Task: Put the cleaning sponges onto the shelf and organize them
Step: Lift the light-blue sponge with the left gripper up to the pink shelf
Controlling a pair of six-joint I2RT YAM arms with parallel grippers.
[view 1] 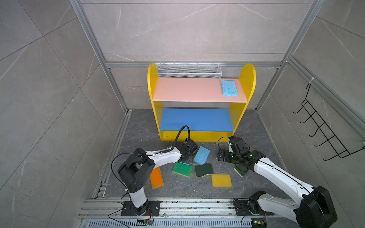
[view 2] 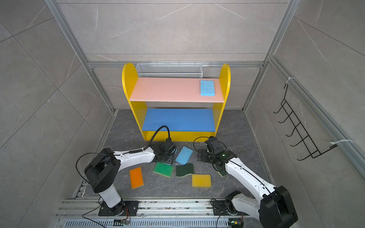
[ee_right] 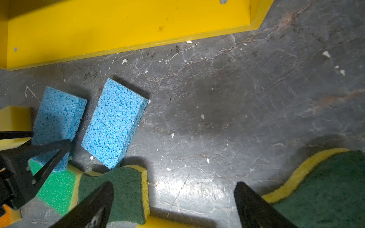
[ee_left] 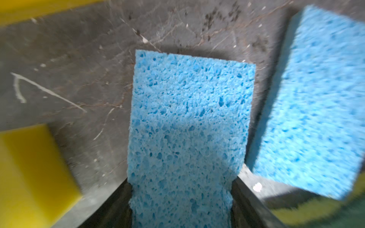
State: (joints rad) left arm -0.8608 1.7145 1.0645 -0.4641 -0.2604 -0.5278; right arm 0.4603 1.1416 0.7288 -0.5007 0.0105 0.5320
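Note:
My left gripper (ee_left: 181,189) is shut on a light blue sponge (ee_left: 189,122), held just above the floor in front of the shelf (view 1: 247,77). In both top views the wrist (view 1: 188,152) hides most of that sponge. Another light blue sponge (view 1: 201,155) lies beside it on the floor, and a third one (view 1: 229,87) rests on the pink top board at the right. An orange sponge (view 1: 156,177), a bright green one (view 1: 182,169), a dark green scourer (view 1: 204,169) and a yellow sponge (view 1: 221,180) lie on the floor. My right gripper (ee_right: 173,189) stands open over bare floor, with a second scourer (ee_right: 325,187) beside it.
A white wire mesh basket (view 1: 188,70) hangs behind the shelf. A black wire hook rack (view 1: 324,130) sticks out from the right wall. Another yellow sponge (ee_left: 29,167) lies next to my left gripper. Aluminium rails (view 1: 177,205) run along the front edge.

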